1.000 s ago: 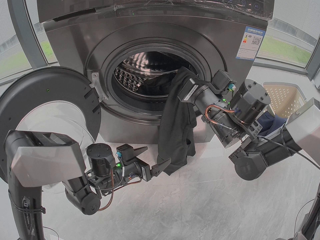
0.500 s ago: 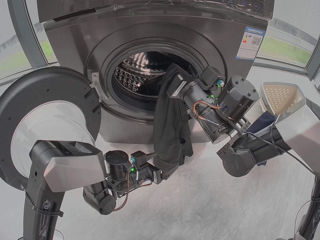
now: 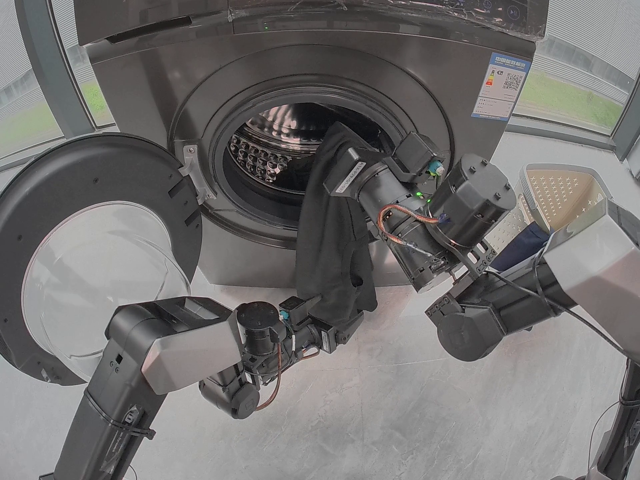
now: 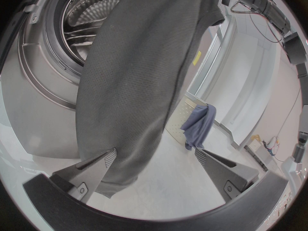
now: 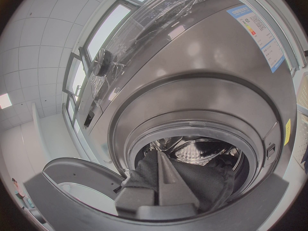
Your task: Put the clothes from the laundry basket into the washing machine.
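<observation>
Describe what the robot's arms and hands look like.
The left arm and right arm have silver-grey boxy shells, black cylindrical joints and looped copper-coloured cables. The left hand and right hand are black with wedge-shaped fingers; the left's pads are ribbed.

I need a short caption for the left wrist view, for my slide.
Open left hand at the hem of a dark grey shirt hanging before the washing machine drum.

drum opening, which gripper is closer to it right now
Right. The right gripper holds the black garment at the drum opening; the left gripper is open, low by the garment's hanging hem, below it.
</observation>
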Available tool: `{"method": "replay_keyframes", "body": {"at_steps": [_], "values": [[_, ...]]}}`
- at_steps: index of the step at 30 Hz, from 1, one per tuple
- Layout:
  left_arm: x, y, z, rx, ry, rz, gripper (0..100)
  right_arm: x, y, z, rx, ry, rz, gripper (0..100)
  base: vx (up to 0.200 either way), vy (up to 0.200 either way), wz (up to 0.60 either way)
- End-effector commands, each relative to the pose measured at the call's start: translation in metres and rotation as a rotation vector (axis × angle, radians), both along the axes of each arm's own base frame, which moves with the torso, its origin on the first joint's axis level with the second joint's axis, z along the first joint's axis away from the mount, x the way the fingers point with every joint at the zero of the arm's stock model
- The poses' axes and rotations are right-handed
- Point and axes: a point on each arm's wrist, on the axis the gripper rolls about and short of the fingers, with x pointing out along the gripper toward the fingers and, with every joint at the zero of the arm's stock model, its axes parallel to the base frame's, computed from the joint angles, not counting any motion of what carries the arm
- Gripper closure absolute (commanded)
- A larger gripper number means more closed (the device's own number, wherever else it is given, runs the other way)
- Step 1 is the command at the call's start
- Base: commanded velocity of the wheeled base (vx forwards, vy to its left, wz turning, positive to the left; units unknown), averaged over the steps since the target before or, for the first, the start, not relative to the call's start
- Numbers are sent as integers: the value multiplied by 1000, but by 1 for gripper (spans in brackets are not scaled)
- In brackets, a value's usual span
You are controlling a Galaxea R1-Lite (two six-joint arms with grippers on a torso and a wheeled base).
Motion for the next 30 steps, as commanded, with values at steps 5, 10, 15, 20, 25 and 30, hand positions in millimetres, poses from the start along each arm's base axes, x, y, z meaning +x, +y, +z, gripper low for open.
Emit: {"method": "replay_keyframes", "body": {"at_steps": [5,10,15,20,25,30], "values": [[26,-7,-29,-22,-34,112,0,-3,7,-9,1,-2,15,100,0,0,0],[31,-4,-27,-31,-48,156,0,-4,8,-8,4,-7,19,100,0,0,0],[36,3,-20,-42,-65,196,100,-1,2,-11,3,-6,4,100,0,0,0],[34,18,10,-53,-79,224,100,3,-8,-16,-7,8,-23,100,0,0,0],[15,33,49,-54,-80,219,100,7,-17,-17,-5,5,-46,100,0,0,0],[-27,54,94,-40,-66,173,100,9,-28,-19,-14,18,-72,100,0,0,0]]}}
